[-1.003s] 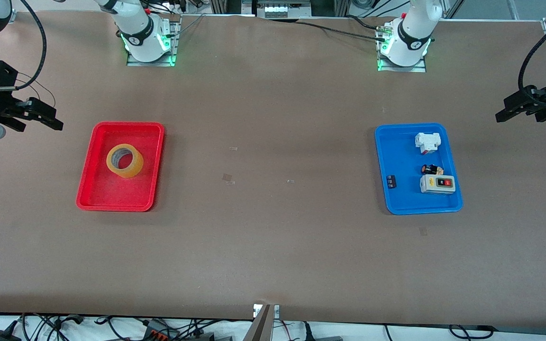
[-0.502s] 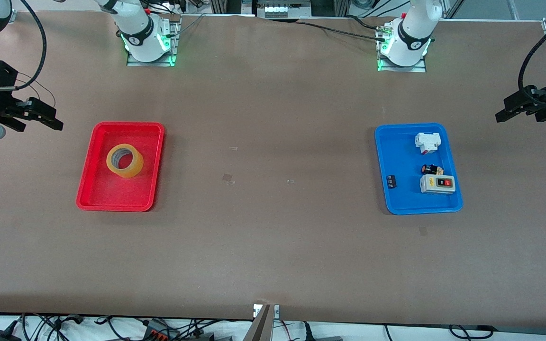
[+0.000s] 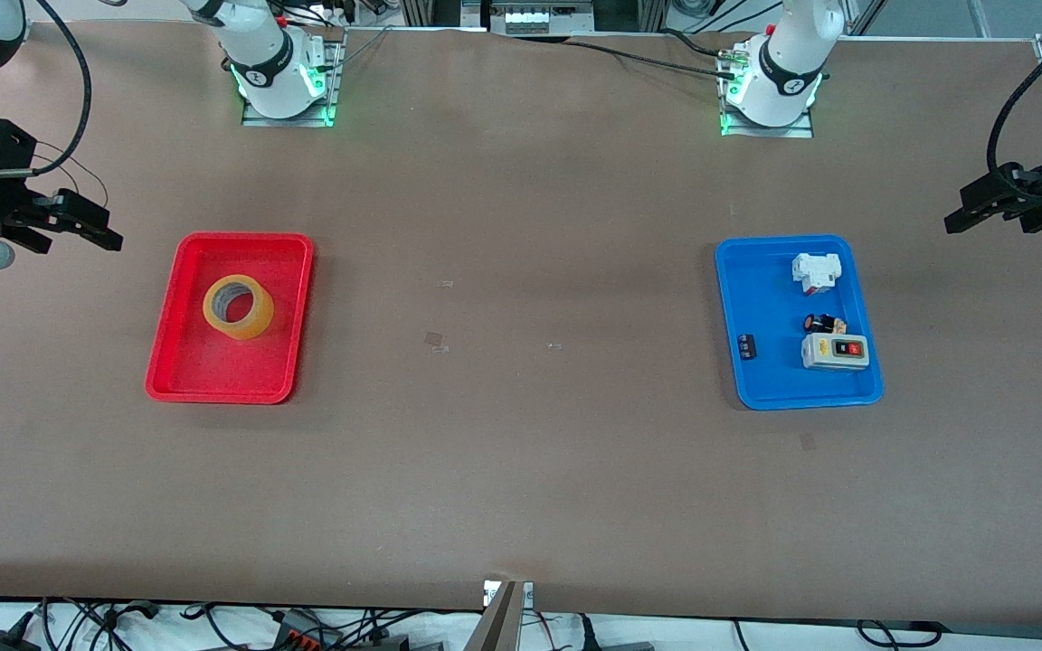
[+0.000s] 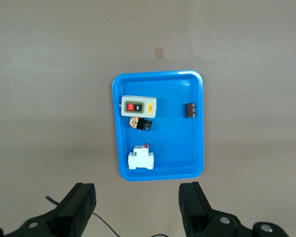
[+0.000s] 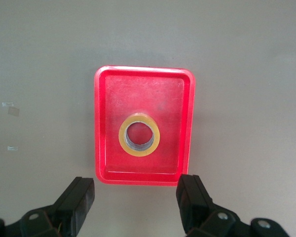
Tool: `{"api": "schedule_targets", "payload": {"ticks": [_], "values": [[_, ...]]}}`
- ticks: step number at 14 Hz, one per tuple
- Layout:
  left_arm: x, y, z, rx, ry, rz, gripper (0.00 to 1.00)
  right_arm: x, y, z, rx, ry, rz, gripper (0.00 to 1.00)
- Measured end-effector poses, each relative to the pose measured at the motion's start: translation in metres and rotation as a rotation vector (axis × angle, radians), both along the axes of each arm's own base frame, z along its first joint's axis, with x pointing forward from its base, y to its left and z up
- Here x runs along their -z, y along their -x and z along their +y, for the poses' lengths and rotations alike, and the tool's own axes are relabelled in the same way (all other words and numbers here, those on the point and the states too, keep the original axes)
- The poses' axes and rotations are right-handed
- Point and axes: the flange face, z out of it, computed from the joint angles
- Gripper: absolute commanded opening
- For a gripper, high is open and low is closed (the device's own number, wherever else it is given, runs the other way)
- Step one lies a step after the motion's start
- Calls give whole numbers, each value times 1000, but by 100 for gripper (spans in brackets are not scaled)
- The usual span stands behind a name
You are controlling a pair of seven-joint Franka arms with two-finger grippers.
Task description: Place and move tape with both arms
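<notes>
Almost nothing is changing since a second ago: the right gripper (image 3: 78, 231) is holding still near the red tray (image 3: 179, 362), where the tape roll (image 3: 238, 306) is lying flat, so the scene fits either before a pickup or after a drop. Both grippers are hovering wide open and holding nothing, the left gripper (image 3: 982, 206) waiting just off the blue tray (image 3: 761, 384), which is carrying small switch parts (image 3: 834, 351). The brown table (image 3: 521, 452) is sitting bare between the trays.

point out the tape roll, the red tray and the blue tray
tape roll (image 3: 254, 316), front view, on its yellow outer band
red tray (image 3: 213, 371), front view, on bare floor nearer the camera than the roll
blue tray (image 4: 175, 108), left wrist view, on bare floor
</notes>
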Motion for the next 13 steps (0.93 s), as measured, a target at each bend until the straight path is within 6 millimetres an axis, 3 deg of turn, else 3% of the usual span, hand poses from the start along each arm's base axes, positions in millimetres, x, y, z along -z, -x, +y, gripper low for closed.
{"api": "schedule_targets", "payload": {"ticks": [13], "values": [[0, 0, -1, 2, 0, 0, 100, 0, -3, 0, 0, 0, -4, 100]]}}
